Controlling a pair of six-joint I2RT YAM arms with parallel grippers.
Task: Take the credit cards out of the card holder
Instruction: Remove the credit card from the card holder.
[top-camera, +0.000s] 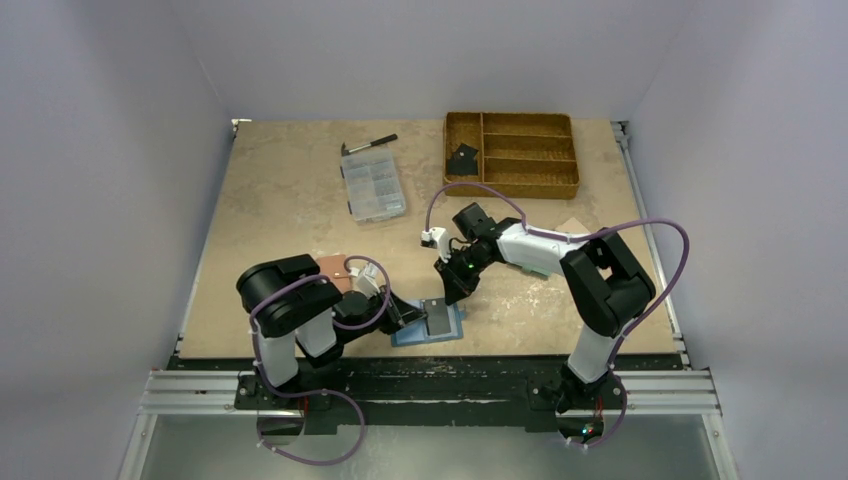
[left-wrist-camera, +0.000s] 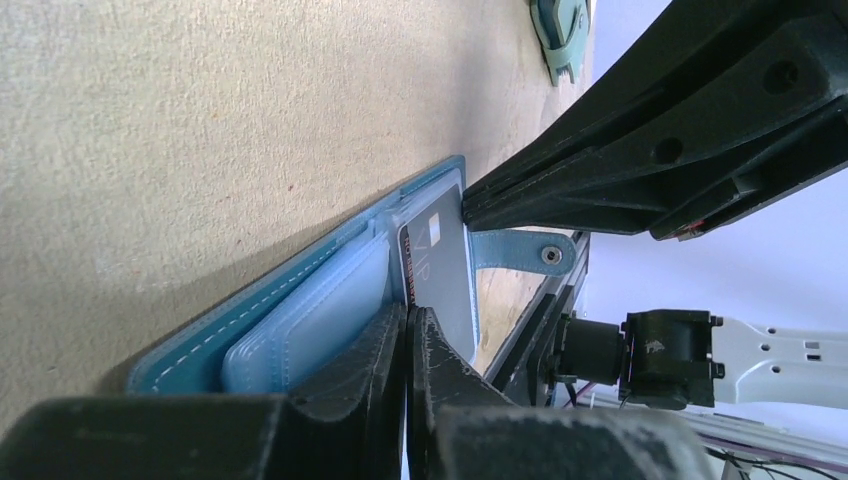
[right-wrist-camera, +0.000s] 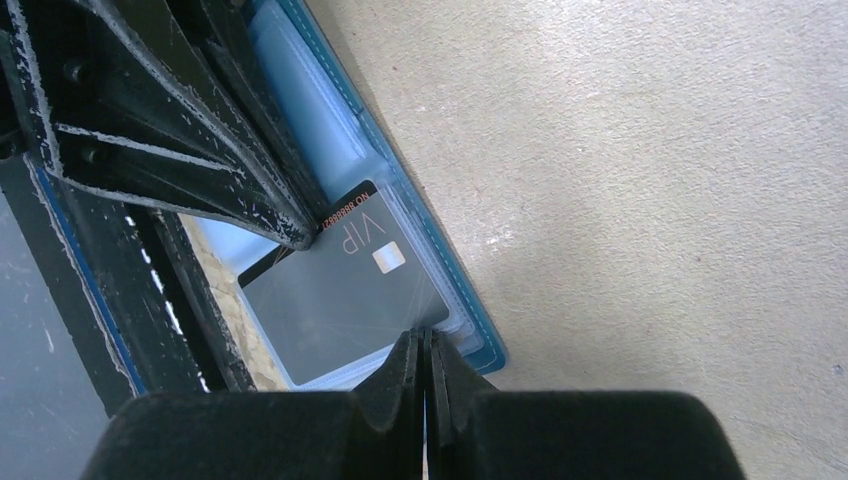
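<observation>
From above, the open card holder (top-camera: 403, 338) lies between the left gripper (top-camera: 408, 318) and the right gripper (top-camera: 451, 296), with a greyish credit card (top-camera: 437, 318) on it between their tips. In the left wrist view the left fingers (left-wrist-camera: 365, 375) are pressed together just at the card's near long edge, and the right gripper's tips touch its far corner beside the snap tab (left-wrist-camera: 525, 250). In the right wrist view the right fingers (right-wrist-camera: 470, 400) are closed tight at the card's near edge; whether either pair actually nips the card I cannot tell.
</observation>
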